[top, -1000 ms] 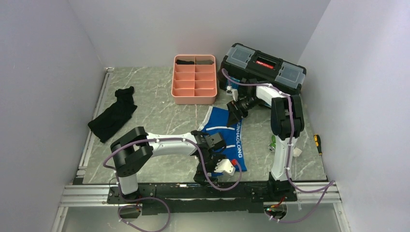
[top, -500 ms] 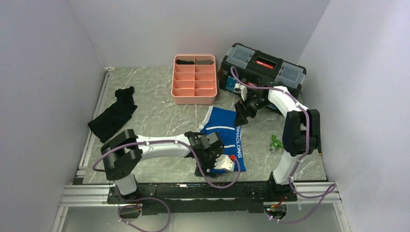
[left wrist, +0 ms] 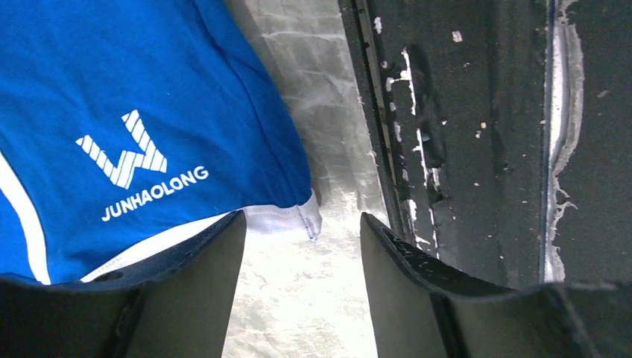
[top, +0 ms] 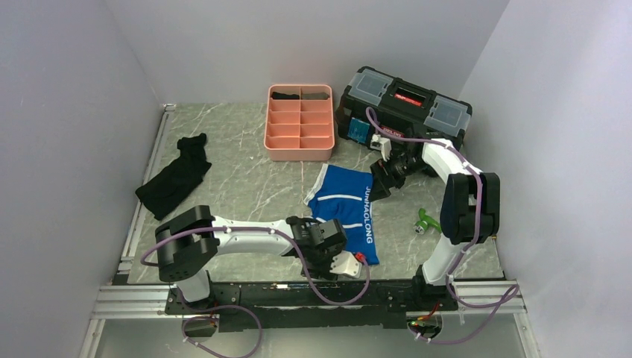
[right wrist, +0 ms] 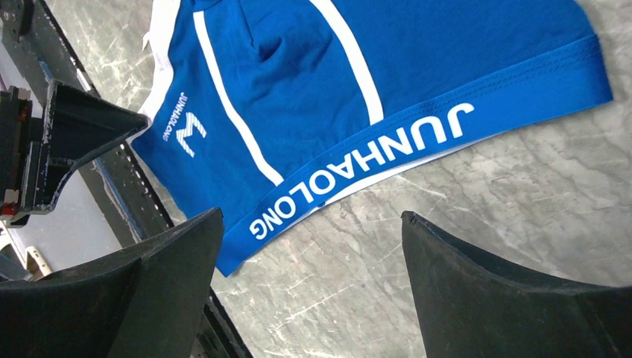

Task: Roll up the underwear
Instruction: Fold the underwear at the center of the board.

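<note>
as left gripper [left wrist: 302, 224] hovers, underwear [left wrist: 141, 112] corner between

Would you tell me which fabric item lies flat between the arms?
The bright-blue fabric underwear with white lettering; the black cloth garment lies crumpled far left, and dark fabric rolls sit in the pink tray.

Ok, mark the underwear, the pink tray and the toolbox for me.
underwear [top: 344, 211]: top view, blue fabric beside the lettered waistband.
pink tray [top: 298, 154]: top view, its near wall.
toolbox [top: 406, 104]: top view, middle of the black lid.
</note>
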You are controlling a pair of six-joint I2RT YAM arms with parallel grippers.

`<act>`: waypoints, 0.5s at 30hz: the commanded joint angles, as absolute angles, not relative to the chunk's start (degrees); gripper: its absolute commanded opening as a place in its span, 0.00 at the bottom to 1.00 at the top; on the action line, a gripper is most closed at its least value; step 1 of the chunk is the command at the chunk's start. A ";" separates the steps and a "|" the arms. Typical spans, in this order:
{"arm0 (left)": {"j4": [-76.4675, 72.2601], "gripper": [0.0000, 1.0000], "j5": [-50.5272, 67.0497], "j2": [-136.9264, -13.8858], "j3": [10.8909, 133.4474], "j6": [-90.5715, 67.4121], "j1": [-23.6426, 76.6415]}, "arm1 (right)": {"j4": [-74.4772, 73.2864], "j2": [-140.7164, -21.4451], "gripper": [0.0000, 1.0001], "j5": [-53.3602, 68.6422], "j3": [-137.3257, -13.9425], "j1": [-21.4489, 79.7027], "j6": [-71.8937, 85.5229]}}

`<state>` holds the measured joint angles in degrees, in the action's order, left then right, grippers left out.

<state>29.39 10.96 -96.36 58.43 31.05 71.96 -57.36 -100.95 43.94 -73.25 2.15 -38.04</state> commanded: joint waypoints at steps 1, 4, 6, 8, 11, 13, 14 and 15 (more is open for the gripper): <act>26.76 0.60 8.17 -96.54 58.86 29.70 72.50 | -57.31 -98.25 0.91 44.65 -71.79 1.79 -39.64; 26.34 0.53 7.32 -97.30 58.58 29.50 72.59 | -57.60 -98.16 0.91 44.75 -71.27 1.59 -39.97; 26.34 0.48 7.12 -97.61 58.40 29.57 72.90 | -57.50 -97.90 0.91 44.82 -70.64 1.44 -40.12; 26.29 0.45 7.08 -97.85 58.29 29.58 73.02 | -57.31 -97.52 0.91 44.75 -69.96 1.32 -40.29; 26.72 0.40 7.79 -98.56 58.57 29.61 73.11 | -57.11 -96.99 0.91 44.74 -68.98 1.07 -40.39; 27.16 0.36 8.24 -98.93 58.69 29.70 73.21 | -57.16 -96.57 0.91 44.74 -68.74 0.84 -40.49; 27.42 0.34 8.38 -99.15 58.77 29.77 73.26 | -57.20 -96.36 0.91 44.66 -68.66 0.73 -40.58; 27.77 0.31 8.66 -99.34 58.94 29.86 73.30 | -57.38 -96.19 0.91 44.62 -68.63 0.55 -40.75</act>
